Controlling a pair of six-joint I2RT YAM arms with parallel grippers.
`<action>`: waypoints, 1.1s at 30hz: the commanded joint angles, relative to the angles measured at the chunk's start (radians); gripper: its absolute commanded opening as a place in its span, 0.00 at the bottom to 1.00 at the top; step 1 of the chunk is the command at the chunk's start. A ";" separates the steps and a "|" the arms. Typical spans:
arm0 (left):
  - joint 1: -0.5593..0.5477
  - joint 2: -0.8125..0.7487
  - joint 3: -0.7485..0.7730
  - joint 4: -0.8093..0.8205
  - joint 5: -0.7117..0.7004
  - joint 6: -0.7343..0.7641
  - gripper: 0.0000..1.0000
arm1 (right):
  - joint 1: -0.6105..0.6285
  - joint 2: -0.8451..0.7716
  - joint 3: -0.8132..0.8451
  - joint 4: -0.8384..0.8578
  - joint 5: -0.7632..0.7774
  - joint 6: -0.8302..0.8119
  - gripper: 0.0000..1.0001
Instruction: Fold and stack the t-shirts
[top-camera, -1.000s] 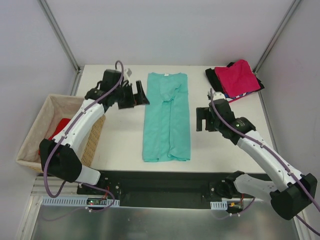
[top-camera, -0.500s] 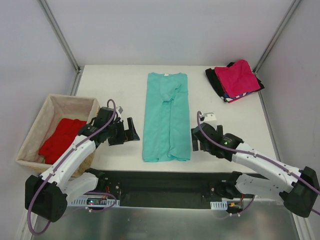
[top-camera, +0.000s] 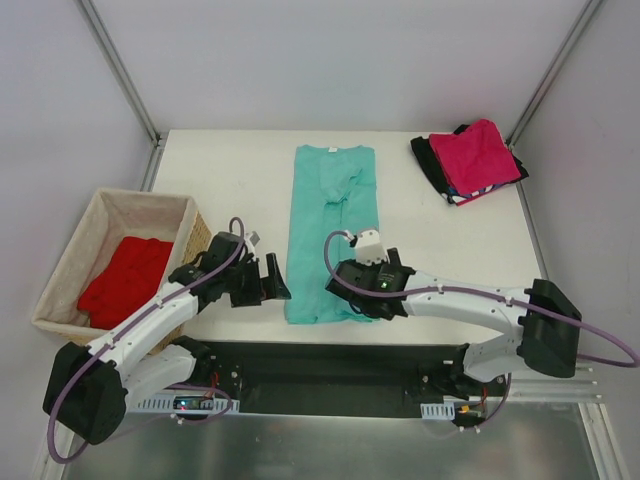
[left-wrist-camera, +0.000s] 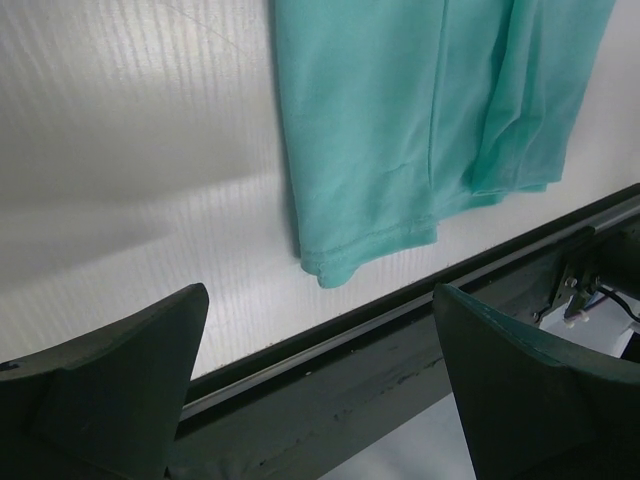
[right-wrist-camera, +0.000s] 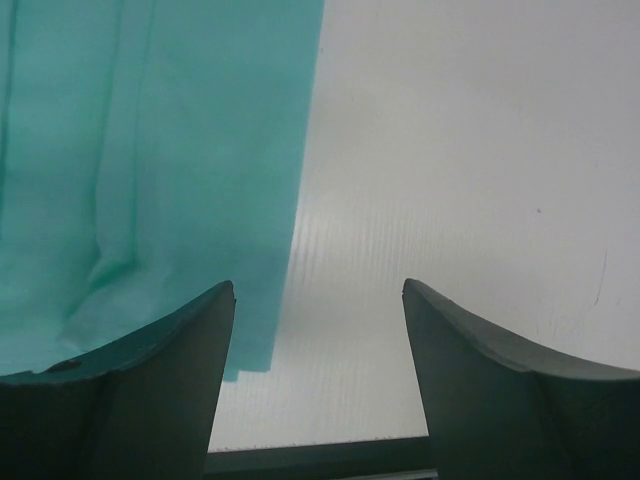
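A teal-green t-shirt, folded into a long strip, lies in the middle of the table. My left gripper is open just left of the strip's near-left corner. In the left wrist view that hem corner sits ahead of the empty, wide-apart gripper. My right gripper is open low over the near-right corner. In the right wrist view the shirt's right edge runs beside the left finger, and bare table fills the gap of the gripper. A magenta-pink t-shirt tops the stack at the back right.
Under the magenta shirt a black one and a striped edge show. A wicker basket left of the table holds a red t-shirt. The table's dark front rail runs just below both grippers.
Both arms came down from the table's middle and back to the shirt's near corners; the right gripper moved slightly left. The right jaws have narrowed somewhat.
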 joint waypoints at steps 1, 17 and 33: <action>-0.024 0.000 -0.015 0.082 0.035 -0.031 0.96 | 0.000 0.046 0.155 0.014 0.170 -0.096 0.72; -0.025 0.012 -0.102 0.264 0.168 -0.084 0.96 | -0.503 -0.385 -0.350 0.700 -0.990 -0.132 0.88; -0.025 0.036 -0.157 0.323 0.198 -0.118 0.96 | -0.540 -0.763 -0.777 0.768 -1.046 0.084 0.88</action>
